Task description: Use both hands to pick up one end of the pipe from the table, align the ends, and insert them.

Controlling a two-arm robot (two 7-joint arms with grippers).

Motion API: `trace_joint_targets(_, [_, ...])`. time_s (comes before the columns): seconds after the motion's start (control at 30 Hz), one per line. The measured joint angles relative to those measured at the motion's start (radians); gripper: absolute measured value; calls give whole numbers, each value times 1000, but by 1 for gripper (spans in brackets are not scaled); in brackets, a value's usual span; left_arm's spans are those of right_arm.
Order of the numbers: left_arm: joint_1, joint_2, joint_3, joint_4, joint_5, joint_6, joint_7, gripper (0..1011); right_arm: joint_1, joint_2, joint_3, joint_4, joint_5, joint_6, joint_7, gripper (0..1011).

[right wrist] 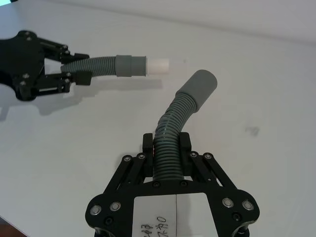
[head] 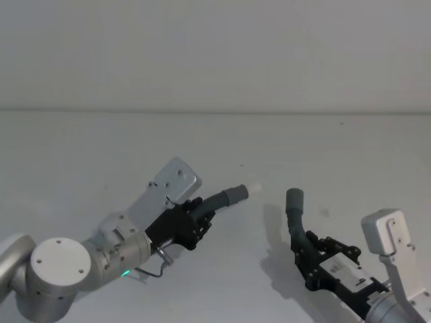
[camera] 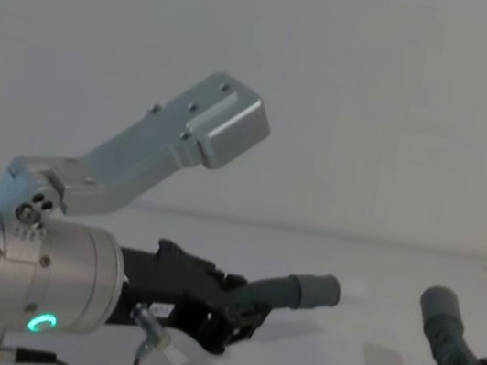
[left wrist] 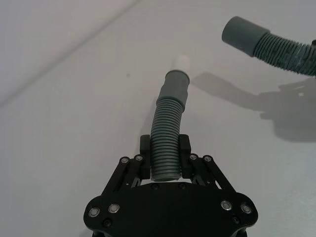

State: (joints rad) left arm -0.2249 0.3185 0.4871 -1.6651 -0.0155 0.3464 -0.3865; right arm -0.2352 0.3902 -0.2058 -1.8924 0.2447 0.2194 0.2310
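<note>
1. STATUS. Left gripper (head: 203, 214): clenched on the pipe (left wrist: 167, 129), on the corrugated run a short way behind the white-tipped cuff (left wrist: 174, 90). Right gripper (right wrist: 166, 147): clenched on a second pipe, likewise on the ribs behind the plain cuff (right wrist: 199, 89). Both ends held clear of the table (head: 94, 155), judging by the shadows beneath them.

2. POSITION. 2 cuffs near each other but apart, with open space between. White tip (left wrist: 182, 63) aimed roughly toward the robot's right side. Plain cuff tilted upward and away, so not yet coaxial. Task judged to be at the alignment step, with insertion not yet begun.

3. HANDLING. Treat as light and soft: likely to flex at every rib and to sag or swing beyond the grip. Expect good purchase on the ribs and slip on the smooth cuffs. Keep hold on the corrugation close behind each cuff, never on the cuff itself, leaving the mating surfaces free.

4. NEXT MOVE. Rotate the right gripper to bring the plain cuff's mouth square to the white tip, then close the gap along 1 common axis. Push gently; expect buckling of the free length under off-axis load.
</note>
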Motion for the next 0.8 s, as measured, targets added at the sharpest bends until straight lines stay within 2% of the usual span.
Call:
trace_joint_targets(0.07, [-6,9,3,-3,12,-21,-6,319,-1,11,2,-4,-10,-15,8,291])
trace_joint_targets(0.23, [-23,33,11,-8,38,-74,-22,319,-9,65,9,-21,-50,-60,42,291])
trace_joint_targets(0.27, [-25,37,12,-8,42,-82,-24,319,-9,65,9,-21,-50,-60,42,291])
trace_joint_targets(0.37, [-41,60,19,-12,66,-132,-41,319,-14,100,12,-30,-77,-85,67,290])
trace_joint_targets(0.4, [-41,60,19,-12,66,-132,-41,319,-15,109,13,-33,-82,-89,72,291])
trace_joint_targets(0.63, [-72,106,34,-14,110,-233,-72,319,-25,179,17,-49,-133,-131,121,291])
trace_joint_targets(0.8, [-102,148,49,-14,149,-332,-98,319,-33,236,20,-61,-173,-163,160,290])
